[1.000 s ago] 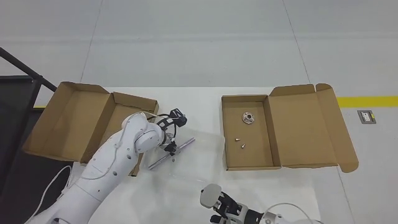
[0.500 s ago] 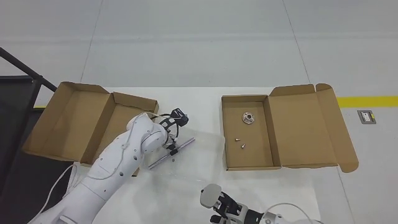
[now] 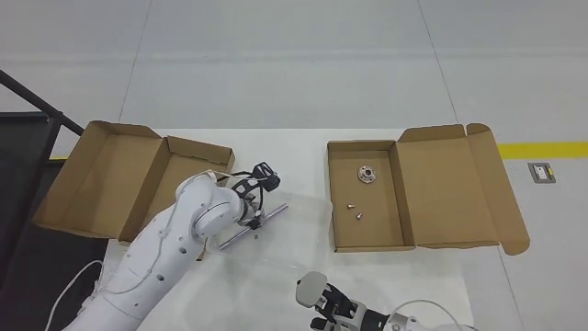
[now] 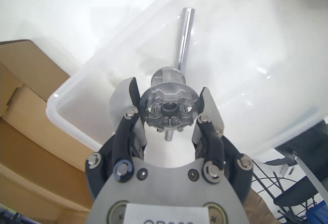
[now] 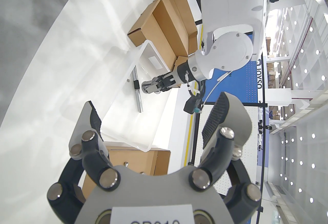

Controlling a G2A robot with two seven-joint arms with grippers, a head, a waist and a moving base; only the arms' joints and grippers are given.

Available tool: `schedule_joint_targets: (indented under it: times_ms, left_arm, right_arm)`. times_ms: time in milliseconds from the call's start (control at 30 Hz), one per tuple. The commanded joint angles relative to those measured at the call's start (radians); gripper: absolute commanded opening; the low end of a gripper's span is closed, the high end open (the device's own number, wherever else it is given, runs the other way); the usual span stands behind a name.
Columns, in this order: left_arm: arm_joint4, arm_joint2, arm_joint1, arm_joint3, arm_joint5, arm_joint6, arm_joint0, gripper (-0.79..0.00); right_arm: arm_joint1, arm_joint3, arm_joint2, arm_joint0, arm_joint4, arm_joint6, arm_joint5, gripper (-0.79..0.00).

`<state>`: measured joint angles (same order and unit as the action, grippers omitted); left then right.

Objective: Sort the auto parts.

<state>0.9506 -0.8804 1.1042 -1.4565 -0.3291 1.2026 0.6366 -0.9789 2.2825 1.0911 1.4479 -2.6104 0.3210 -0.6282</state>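
The left pincer [image 4: 167, 85], clamped on the metal hub [image 4: 169, 107] over the clear bin [image 4: 74, 127], should lift straight up past the rod [image 4: 185, 37] before swinging to the nine-o'clock box [image 3: 101, 179]; the right pincer [image 5: 157, 100] gapes.

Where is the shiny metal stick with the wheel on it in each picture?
Top view: the metal shaft lies slanted at the tip of the white arm.
Left wrist view: the shaft points away, its hub between the left gripper fingers.
Right wrist view: the shaft is at the far gripper, by the clear bin.
Shared landmark: the open cardboard box beside it.
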Motion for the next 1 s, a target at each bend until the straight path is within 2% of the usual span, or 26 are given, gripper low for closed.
schedule_joint_targets:
  times_ms: [0,133,233,300,400,533,700,833,967]
  left_arm:
    - [0.008,-0.074,-0.025,-0.112,0.002,0.018,0.070,-0.785]
    - [-0.006,-0.233,-0.068,-0.289,-0.011,0.011,0.209,-0.785]
    - [-0.053,-0.374,-0.095,-0.394,-0.048,-0.037,0.322,-0.785]
    - [-0.089,-0.471,-0.109,-0.446,-0.076,-0.093,0.397,-0.785]
    - [-0.175,-0.624,-0.124,-0.471,-0.128,-0.230,0.505,-0.785]
    - [-0.313,-0.779,-0.133,-0.438,-0.247,-0.418,0.617,-0.785]
    - [-0.477,-0.887,-0.141,-0.327,-0.472,-0.587,0.669,-0.785]
    - [-0.581,-0.912,-0.145,-0.205,-0.682,-0.697,0.666,-0.785]
    - [-0.629,-0.876,-0.156,-0.167,-0.683,-0.718,0.648,-0.785]
  right_arm:
    - [0.000,0.000,0.000,0.000,0.000,0.000,0.000,0.000]
    - [0.000,0.000,0.000,0.000,0.000,0.000,0.000,0.000]
    - [0.000,0.000,0.000,0.000,0.000,0.000,0.000,0.000]
    - [0.000,0.000,0.000,0.000,0.000,0.000,0.000,0.000]
    - [0.000,0.000,0.000,0.000,0.000,0.000,0.000,0.000]
    - [0.000,0.000,0.000,0.000,0.000,0.000,0.000,0.000]
    - [0.000,0.000,0.000,0.000,0.000,0.000,0.000,0.000]
    - [0.000,0.000,0.000,0.000,0.000,0.000,0.000,0.000]
    - [0.000,0.000,0.000,0.000,0.000,0.000,0.000,0.000]
